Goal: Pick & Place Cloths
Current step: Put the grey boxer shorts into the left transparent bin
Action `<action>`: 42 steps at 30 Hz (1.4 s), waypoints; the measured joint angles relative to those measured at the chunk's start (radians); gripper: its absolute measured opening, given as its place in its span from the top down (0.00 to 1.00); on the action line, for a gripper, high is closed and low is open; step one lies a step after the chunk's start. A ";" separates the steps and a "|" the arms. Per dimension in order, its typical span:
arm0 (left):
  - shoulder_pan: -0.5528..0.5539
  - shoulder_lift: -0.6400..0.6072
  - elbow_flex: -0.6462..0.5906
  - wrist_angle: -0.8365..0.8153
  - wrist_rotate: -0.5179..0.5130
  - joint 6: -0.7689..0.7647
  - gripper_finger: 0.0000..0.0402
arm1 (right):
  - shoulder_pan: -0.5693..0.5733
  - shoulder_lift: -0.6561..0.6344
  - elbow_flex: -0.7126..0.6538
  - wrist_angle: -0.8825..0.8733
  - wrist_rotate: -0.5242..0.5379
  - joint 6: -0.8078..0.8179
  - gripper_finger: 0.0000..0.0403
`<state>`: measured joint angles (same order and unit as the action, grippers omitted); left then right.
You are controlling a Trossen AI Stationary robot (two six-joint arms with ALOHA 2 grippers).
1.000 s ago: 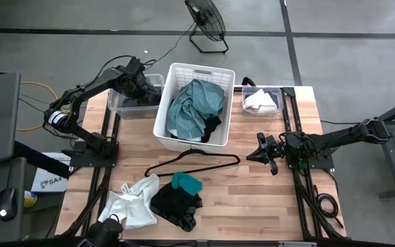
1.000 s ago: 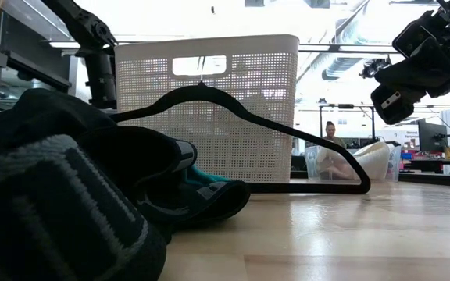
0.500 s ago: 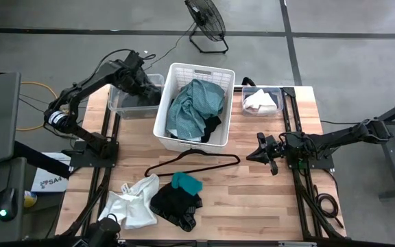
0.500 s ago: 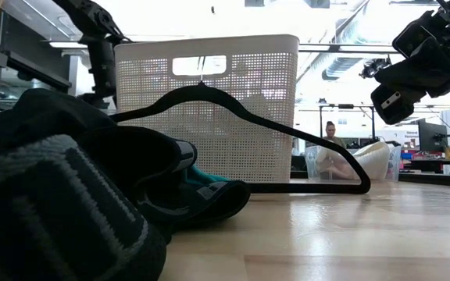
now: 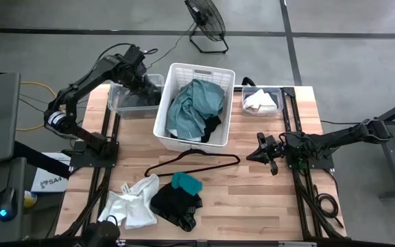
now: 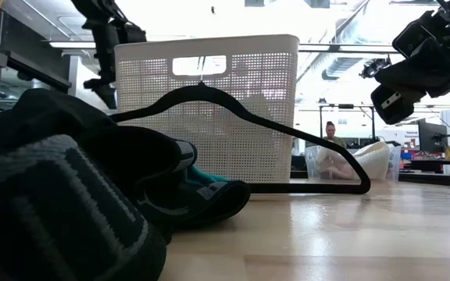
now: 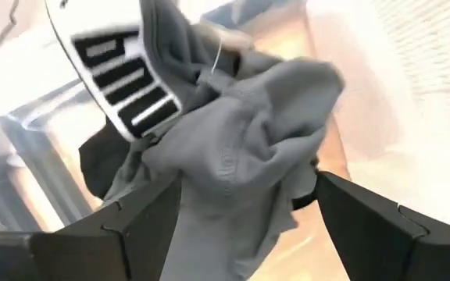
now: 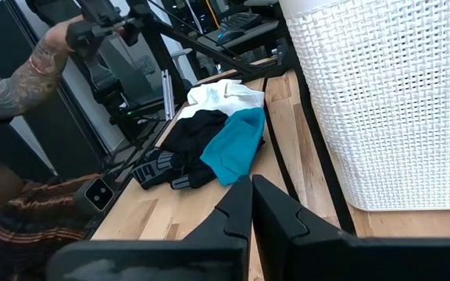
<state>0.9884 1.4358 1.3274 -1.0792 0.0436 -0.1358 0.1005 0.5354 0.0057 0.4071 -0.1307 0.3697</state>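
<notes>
Left claw [image 5: 137, 67] hangs over the clear plastic bin [image 5: 118, 104] at the table's far-left corner, fingers spread wide and gripping nothing. Just beyond the fingers in the wrist view, a crumpled grey fabric garment [image 7: 241, 164] lies in that bin with dark cloth beside it, so this reads as a drop just made. Outward: the white perforated laundry basket [image 5: 177, 74] holds a large teal-green cloth [image 5: 194, 106]. Near the front edge wait a white cloth [image 5: 132, 204], a black cloth [image 5: 173, 204] and a small bright teal piece [image 5: 186, 182], beside a thin black hanger [image 5: 194, 162]. Right claw [image 5: 265, 152] idles clenched at the table's right. Next, likely: swing to that front pile.
</notes>
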 joint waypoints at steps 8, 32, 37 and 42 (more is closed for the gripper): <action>-0.035 -0.040 0.056 0.056 -0.162 0.010 0.36 | 0.000 0.000 0.000 0.000 0.000 0.000 0.99; 0.045 0.004 -0.031 0.296 -0.235 0.023 0.51 | 0.000 0.000 0.000 0.000 0.000 0.000 0.99; 0.053 0.018 -0.031 0.322 -0.224 0.026 0.35 | 0.000 0.000 0.000 0.000 -0.001 0.000 0.99; 0.052 0.032 -0.031 0.357 -0.214 0.023 0.31 | 0.000 0.000 0.000 0.000 0.000 0.000 0.99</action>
<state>1.0408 1.4680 1.2961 -0.7220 -0.1707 -0.1127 0.1005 0.5354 0.0059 0.4072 -0.1310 0.3697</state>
